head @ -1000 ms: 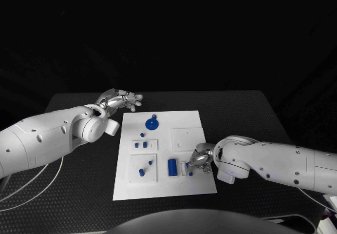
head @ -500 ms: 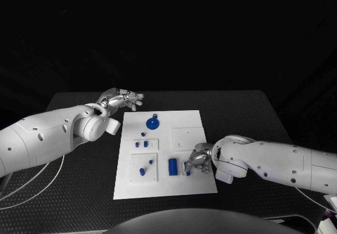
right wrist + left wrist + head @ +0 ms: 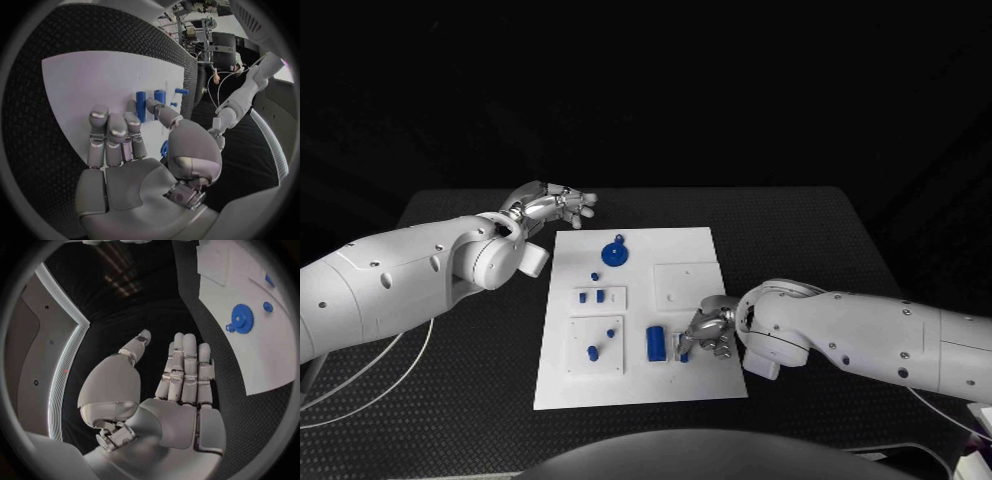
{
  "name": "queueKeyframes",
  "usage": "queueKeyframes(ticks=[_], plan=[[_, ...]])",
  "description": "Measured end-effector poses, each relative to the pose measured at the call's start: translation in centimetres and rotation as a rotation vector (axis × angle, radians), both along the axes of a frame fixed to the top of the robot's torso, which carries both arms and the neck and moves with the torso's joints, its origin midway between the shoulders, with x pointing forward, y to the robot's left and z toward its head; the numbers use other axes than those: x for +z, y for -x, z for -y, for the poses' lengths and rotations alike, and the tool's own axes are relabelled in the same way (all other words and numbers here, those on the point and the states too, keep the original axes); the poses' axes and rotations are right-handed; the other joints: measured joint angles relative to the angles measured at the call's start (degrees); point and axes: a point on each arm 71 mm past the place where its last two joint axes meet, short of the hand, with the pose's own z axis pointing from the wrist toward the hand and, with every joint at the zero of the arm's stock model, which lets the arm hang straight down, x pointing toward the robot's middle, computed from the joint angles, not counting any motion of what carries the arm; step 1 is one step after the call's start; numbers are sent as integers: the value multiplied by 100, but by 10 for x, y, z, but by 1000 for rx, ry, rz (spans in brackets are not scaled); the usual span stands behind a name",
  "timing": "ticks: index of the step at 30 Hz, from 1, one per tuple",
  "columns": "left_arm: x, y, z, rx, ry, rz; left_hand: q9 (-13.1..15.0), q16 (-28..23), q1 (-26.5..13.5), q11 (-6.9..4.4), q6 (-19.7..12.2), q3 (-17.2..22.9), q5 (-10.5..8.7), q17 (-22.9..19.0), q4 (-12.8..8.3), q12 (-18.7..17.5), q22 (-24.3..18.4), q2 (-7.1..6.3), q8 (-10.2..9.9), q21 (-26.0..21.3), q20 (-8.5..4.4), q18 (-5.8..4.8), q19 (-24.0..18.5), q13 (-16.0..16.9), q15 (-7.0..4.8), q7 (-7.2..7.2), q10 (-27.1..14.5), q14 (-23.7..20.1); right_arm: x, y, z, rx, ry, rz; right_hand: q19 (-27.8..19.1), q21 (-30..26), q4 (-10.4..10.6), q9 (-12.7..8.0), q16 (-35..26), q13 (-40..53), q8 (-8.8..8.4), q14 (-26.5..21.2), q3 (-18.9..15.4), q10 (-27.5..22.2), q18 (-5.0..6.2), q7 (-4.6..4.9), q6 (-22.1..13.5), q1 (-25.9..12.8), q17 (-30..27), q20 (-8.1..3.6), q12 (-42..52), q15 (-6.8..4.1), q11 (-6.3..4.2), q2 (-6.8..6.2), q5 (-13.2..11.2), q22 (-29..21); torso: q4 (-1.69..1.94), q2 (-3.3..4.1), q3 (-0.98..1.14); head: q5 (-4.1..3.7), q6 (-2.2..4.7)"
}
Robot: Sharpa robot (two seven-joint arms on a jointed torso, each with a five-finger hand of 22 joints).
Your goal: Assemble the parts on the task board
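The white task board (image 3: 692, 238) lies mid-table. On it are a blue gear (image 3: 613, 250), a long blue block (image 3: 655, 342) and several small blue parts. My right hand (image 3: 707, 333) hovers over the board's near right part, fingers curled and thumb beside them, holding a small blue part between thumb and index finger. In the right wrist view my right hand (image 3: 125, 150) points at the blue block (image 3: 141, 106) on the board (image 3: 87, 85). My left hand (image 3: 553, 205) is spread off the board's far left corner. The left wrist view shows the left hand (image 3: 169, 385) and the gear (image 3: 241, 317).
The black table (image 3: 805, 240) surrounds the board, with bare room to its right and far side. My left forearm (image 3: 401, 280) lies along the board's left side. A white cable (image 3: 387, 370) curls on the table at the near left.
My right hand has crept slightly toward the blue block, with the small blue part. The left hand has not moved.
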Motion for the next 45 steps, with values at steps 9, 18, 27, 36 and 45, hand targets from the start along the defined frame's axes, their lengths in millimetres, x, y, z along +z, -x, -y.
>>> queueKeyframes(ticks=[9,18,27,36,45], plan=[[0,0,-1,1,-1,-1,0,0,0,12,1,0,0,-1,0,0,0,0,0,0,0,0,0,0,0,1,-12,0,1,0,-1,24,4,29,0,-1,0,-1,0,1,0,0,0,-21,6,-8,-8,3,0,0,0,1,-20,2,-21,0,0,2,3,14,7],[0,0,-1,1,-1,-1,1,0,0,21,-19,0,0,-1,0,0,0,0,0,0,0,0,0,1,0,21,-21,0,4,0,-4,70,17,87,-22,0,-26,-5,0,33,5,-1,25,-22,6,-28,10,92,1,-19,0,2,-19,90,-21,0,-1,4,9,32,7],[0,0,-1,1,-2,-2,-5,0,0,21,-16,0,0,4,0,0,0,0,0,0,-21,1,-21,1,0,24,-21,0,5,-1,-5,88,23,117,-23,0,-25,-7,0,33,5,-1,25,-22,6,-29,10,92,1,-19,0,4,-19,90,-21,0,-1,5,7,53,-3],[0,0,-1,1,-2,-3,-5,0,-16,21,-16,16,0,3,16,0,0,16,0,0,-21,1,-21,-4,0,24,-21,0,5,-1,-5,92,23,121,-19,0,0,-21,0,32,2,7,0,-22,6,-46,29,92,1,-21,0,13,-18,90,-21,0,-4,2,3,51,-10],[0,0,-1,1,-2,-4,-4,0,-23,21,-16,3,0,3,29,0,0,23,0,0,-20,0,-21,-4,0,25,-21,0,5,-1,-5,93,22,120,-6,0,97,-21,0,32,2,16,-97,-22,6,-34,42,-31,1,-34,0,-18,-18,-33,-20,0,-5,2,3,48,-16]])
